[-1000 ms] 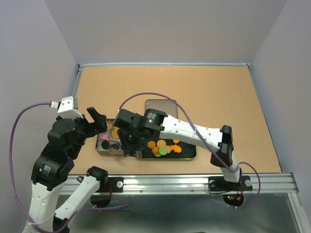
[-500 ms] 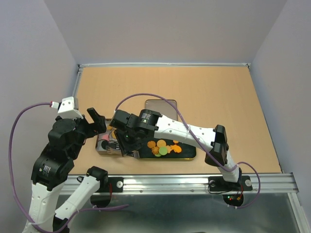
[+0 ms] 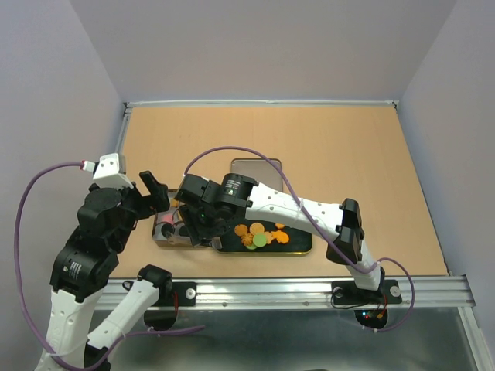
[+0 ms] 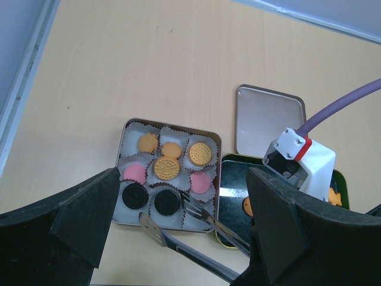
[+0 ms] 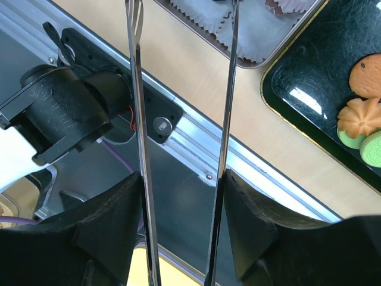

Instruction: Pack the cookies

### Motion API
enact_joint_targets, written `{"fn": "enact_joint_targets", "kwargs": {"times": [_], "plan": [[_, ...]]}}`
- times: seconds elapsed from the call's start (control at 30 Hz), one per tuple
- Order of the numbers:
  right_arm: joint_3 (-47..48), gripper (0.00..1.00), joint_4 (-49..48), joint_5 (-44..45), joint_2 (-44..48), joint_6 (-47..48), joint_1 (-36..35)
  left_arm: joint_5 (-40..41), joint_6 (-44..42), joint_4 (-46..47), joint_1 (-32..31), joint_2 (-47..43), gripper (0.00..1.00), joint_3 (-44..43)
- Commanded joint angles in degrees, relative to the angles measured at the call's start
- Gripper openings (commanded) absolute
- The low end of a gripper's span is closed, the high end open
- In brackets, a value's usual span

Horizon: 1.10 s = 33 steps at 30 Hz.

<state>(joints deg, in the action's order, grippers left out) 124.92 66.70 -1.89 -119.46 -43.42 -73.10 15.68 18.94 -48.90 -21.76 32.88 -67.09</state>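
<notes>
Tan wooden surface (image 3: 348, 154): near its front edge a square tin (image 4: 172, 123) holds cookies (image 4: 167, 168) in paper cups, with more on the black tray (image 5: 309, 65) beside it. My right hand (image 5: 181, 185) pinches metal tongs (image 5: 226, 119), their tips over the tin. My left hand (image 4: 181, 196) hovers above, spread.

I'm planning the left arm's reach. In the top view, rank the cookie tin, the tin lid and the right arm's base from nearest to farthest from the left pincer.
1. The cookie tin, just below and right of the left pincer.
2. The tin lid, to the right, mid-table.
3. The right arm's base, far right at the near edge.
</notes>
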Motion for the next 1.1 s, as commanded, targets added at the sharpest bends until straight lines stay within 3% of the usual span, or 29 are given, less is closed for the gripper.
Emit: {"fn": "enact_joint_targets", "kwargs": {"times": [0.0, 0.3, 0.63, 1.07], "plan": [[1.7, 0.6, -1.5, 1.5, 3.4, 0.6, 0.1, 0.3, -0.6, 2.5, -0.2, 1.5, 0.99, 0.3], [-1.2, 0.6, -0.3, 9.1, 10.7, -1.1, 0.1, 0.0, -0.5, 3.3, -0.2, 2.8, 0.99, -1.0], [-21.5, 0.59, 1.7, 17.8, 28.8, -8.5, 0.2, -1.9, 0.6, 5.0, -0.3, 3.7, 0.99, -0.9], [-39.0, 0.58, 11.5, 25.2, 38.0, -19.9, 2.4, -4.5, 1.7, 6.0, -0.3, 3.6, 0.99, 0.9]]}}
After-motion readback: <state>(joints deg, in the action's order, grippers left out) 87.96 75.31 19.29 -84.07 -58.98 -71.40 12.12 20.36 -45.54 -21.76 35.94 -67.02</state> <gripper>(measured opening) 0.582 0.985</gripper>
